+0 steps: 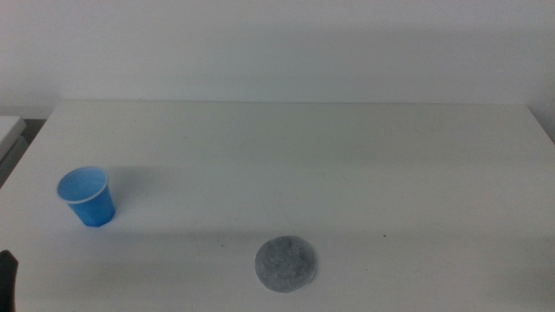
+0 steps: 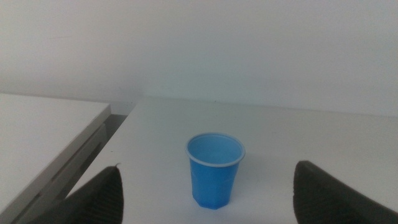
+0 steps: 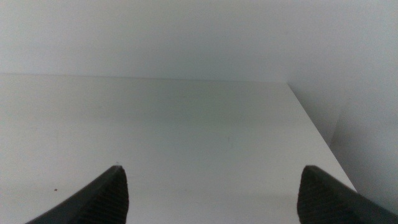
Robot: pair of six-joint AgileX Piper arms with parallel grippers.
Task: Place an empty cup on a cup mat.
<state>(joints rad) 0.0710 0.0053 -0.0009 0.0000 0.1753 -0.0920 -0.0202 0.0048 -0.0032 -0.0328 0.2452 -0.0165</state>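
The cup stands upright near the table's left edge, straight ahead of the left gripper, jaws spread wide; the cup mat lies near the front edge; right gripper open, idle.

A plain white surface spreads out ahead of both pincers, ending at a pale blank wall. To the outer side of the left pincer, across a narrow dark gap, sits the edge of a second white tabletop.
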